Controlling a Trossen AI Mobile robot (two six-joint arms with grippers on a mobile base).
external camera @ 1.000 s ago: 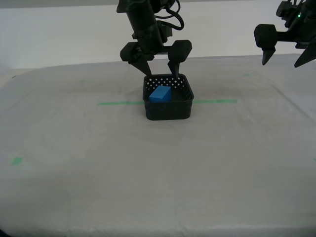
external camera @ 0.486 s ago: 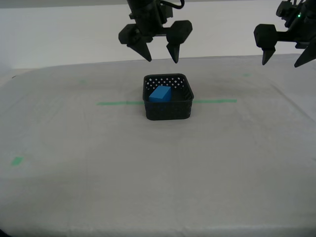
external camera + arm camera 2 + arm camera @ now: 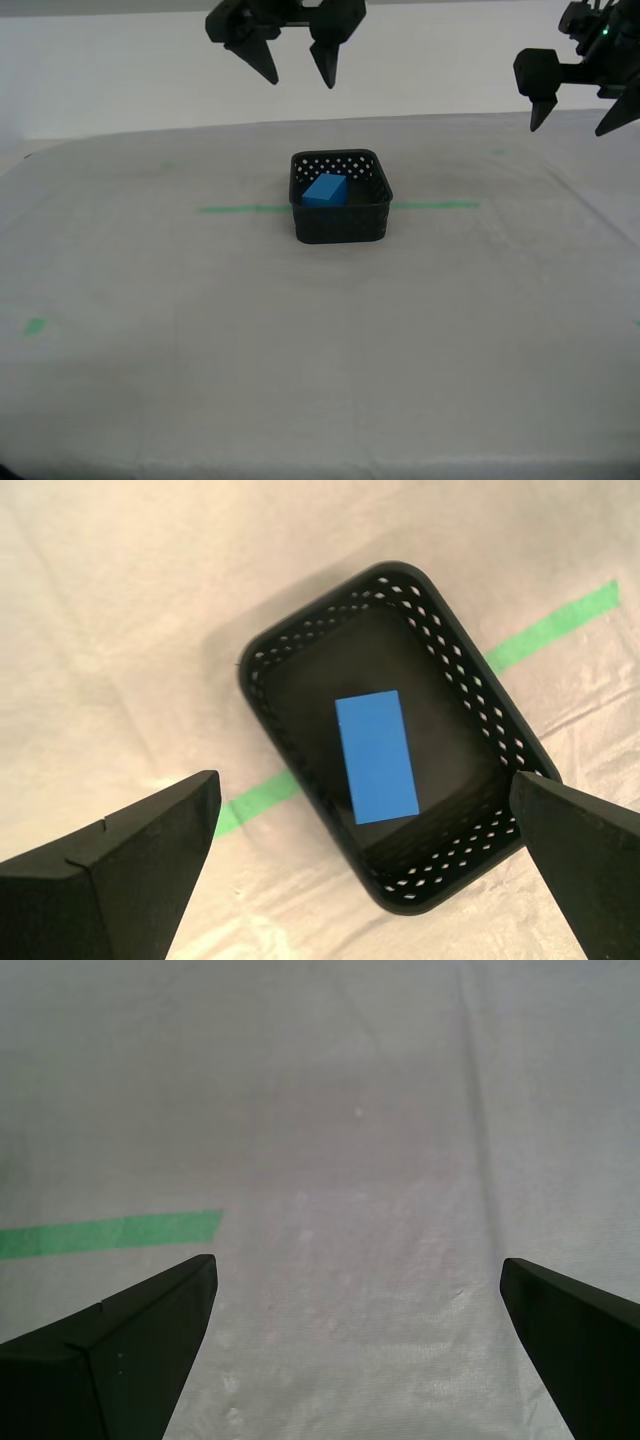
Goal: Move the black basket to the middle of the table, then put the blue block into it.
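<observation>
While hanging high above the black basket [image 3: 340,198] with fingers spread wide and empty, my second gripper [image 3: 298,62] looking down on the blue block [image 3: 376,757] lying flat inside, basket astride the green tape line [image 3: 240,209] mid-table [image 3: 320,350], my first gripper [image 3: 575,110] likewise spread, at the exterior view's right.

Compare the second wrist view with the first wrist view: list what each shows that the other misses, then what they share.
Only the second wrist view shows the black basket, seen from above, with the blue block lying flat on its floor, and the green tape line running under the basket and out on both sides. Only the first wrist view shows an end of the green tape, with bare cloth beyond it and no basket or block. Both show the table cloth and an open, empty gripper: my second gripper and my first gripper.
</observation>
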